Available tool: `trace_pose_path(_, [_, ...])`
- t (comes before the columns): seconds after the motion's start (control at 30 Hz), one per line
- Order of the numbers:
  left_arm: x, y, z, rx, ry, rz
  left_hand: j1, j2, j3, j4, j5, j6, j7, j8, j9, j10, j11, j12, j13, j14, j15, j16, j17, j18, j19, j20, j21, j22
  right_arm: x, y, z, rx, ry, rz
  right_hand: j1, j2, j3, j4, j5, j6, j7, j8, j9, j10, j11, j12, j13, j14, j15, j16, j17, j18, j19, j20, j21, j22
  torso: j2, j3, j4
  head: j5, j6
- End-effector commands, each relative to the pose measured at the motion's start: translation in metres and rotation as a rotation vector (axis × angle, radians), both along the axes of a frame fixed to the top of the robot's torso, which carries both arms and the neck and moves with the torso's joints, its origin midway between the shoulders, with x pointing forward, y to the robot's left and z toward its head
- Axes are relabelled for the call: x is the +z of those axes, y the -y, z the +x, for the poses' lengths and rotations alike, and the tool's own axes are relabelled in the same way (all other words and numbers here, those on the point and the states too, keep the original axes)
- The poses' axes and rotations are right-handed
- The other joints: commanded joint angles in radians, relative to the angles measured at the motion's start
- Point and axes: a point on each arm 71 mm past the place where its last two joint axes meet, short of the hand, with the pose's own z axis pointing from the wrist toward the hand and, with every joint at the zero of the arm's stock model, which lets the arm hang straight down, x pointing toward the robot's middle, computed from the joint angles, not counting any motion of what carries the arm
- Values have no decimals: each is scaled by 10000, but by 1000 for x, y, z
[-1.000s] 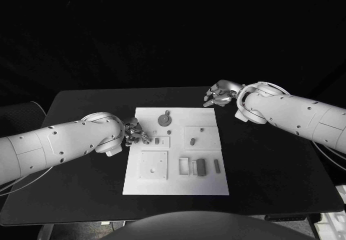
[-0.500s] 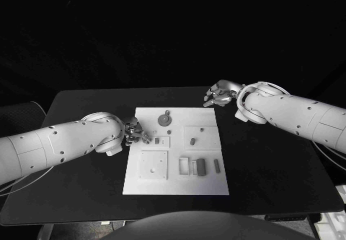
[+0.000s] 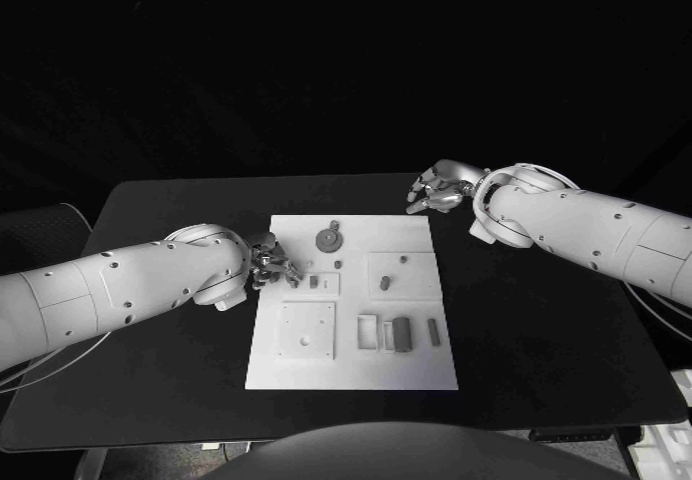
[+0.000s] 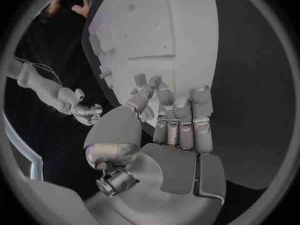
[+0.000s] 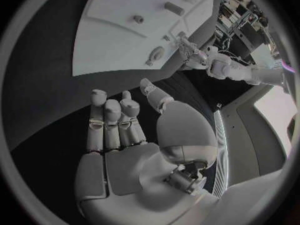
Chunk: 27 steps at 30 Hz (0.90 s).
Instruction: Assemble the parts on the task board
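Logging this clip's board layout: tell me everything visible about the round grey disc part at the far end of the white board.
The round disc is a dark grey, flat, circular piece with a small tab or stem sticking out from its far edge. It looks like matt plastic or metal; which one cannot be told. It lies flat on the white board, near the far edge and left of centre. Nothing touches it: the left robot hand sits nearer, by the board's left edge, and the right robot hand is beyond the far right corner.
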Motion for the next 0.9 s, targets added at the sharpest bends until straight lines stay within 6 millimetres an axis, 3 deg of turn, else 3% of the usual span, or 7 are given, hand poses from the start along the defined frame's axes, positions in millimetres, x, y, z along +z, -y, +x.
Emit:
trace_pose_path(0.03, [0,2,1,31,178,-84,461,520,36,-37,9,52,-7,43,-18,68,-17,36,13,29,-73,57,11,545,4,-59,45,209,-1,-1,-1,121,-84,-10,-77,12,-18,62,24,6,97,-70,11,-57,38,18,-14,12,-82,-16,-12,133,64,-21,-62,124,0,-1,3,-4,-1])
trace_pose_path(0.23, [0,1,1,54,115,-50,442,422,41,-54,8,43,-8,51,-6,75,-19,39,13,38,-77,57,8,545,10,-63,60,204,-1,-1,-1,114,-88,-14,-79,10,-19,63,24,6,97,-70,12,-58,38,18,-15,12,-82,-16,-13,133,64,-21,-62,124,-1,-3,4,-8,2])
trace_pose_path(0.33, [0,0,1,146,137,-88,303,101,-32,-5,8,31,-5,59,8,82,-15,39,10,47,-75,55,1,535,18,-58,74,196,-1,-1,-1,114,-87,-13,-80,10,-19,64,24,5,97,-71,13,-58,38,18,-15,12,-82,-16,-13,133,64,-21,-63,124,-1,-1,7,-7,16])
trace_pose_path(0.5, [0,-1,2,276,177,-155,-223,-524,-131,445,8,-8,-8,51,13,95,-20,24,-6,74,-83,33,-27,552,45,-80,56,156,-1,-1,-1,113,-84,-13,-84,8,-20,67,24,5,98,-72,13,-58,38,18,-15,11,-82,-17,-13,133,63,-20,-63,124,-1,-2,7,-8,23])
trace_pose_path(0.6, [0,-2,2,304,168,-157,-388,-747,-119,637,8,-26,-13,47,15,98,-26,19,-11,83,-92,26,-37,568,54,-98,44,146,-1,0,-1,107,-84,-15,-87,8,-21,68,24,5,98,-72,14,-59,38,18,-16,11,-82,-17,-13,133,63,-20,-63,124,-1,-4,4,-9,30])
trace_pose_path(0.9, [1,-3,3,416,301,-193,-410,-822,-80,712,9,-36,-19,49,20,98,-33,19,-12,88,-101,23,-41,584,62,-114,41,144,-1,0,-1,107,-87,-14,-93,7,-22,73,24,3,98,-74,16,-59,39,18,-16,10,-81,-17,-14,133,63,-20,-64,123,-1,-2,8,-10,32])
